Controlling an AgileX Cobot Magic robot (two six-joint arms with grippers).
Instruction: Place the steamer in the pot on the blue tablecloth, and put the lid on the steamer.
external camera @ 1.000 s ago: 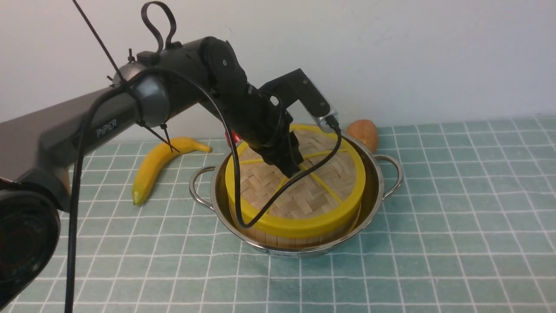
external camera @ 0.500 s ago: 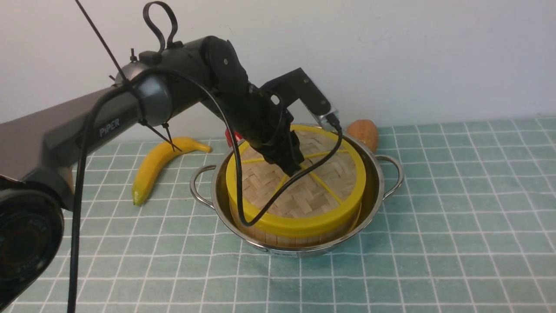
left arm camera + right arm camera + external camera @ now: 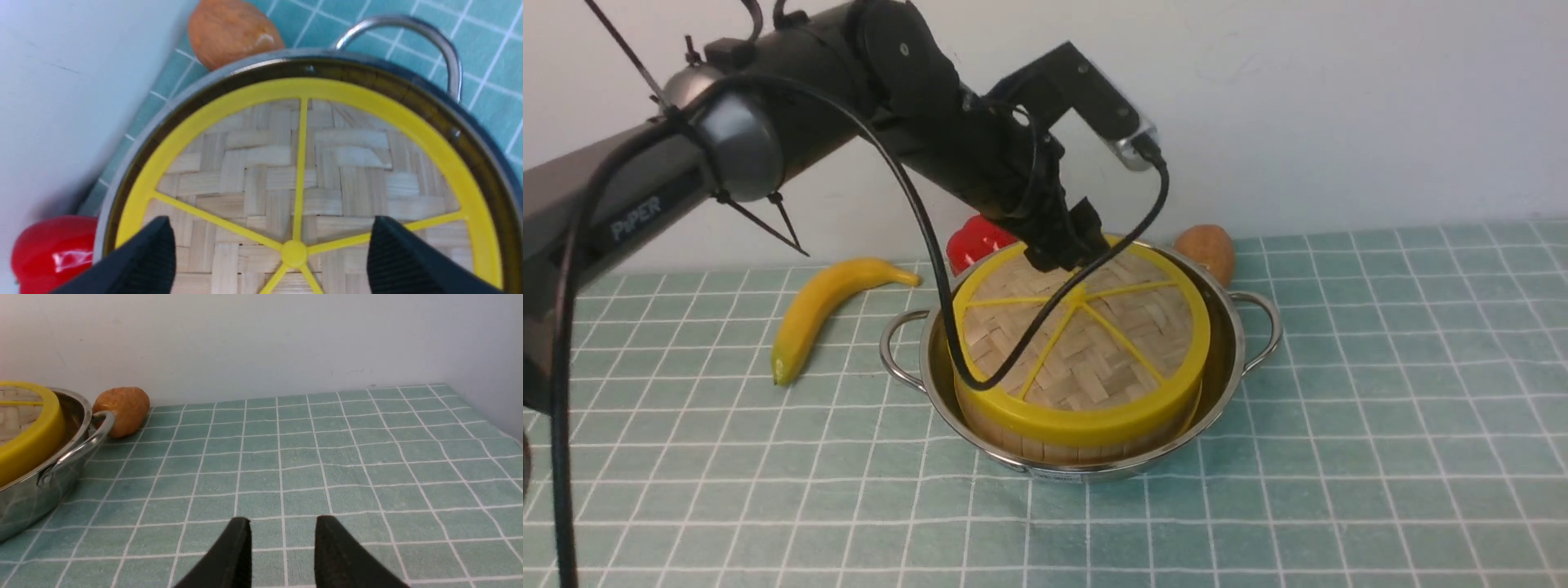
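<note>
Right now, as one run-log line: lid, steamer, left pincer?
lid: on steamer | steamer: in pot | left pincer: open, above lid, holding nothing

The blue tablecloth (image 3: 1339,457), pale teal with a grid of thin white lines, is spreading out below a wall. In the front view the pot (image 3: 1058,472) is resting on it just past twelve o'clock from the cloth's middle. Around the pot, a banana (image 3: 818,314) is lying at ten o'clock, a red object (image 3: 976,241) is sitting at eleven, and a brown, rounded object (image 3: 1207,251) is sitting at one, near the rim.
</note>
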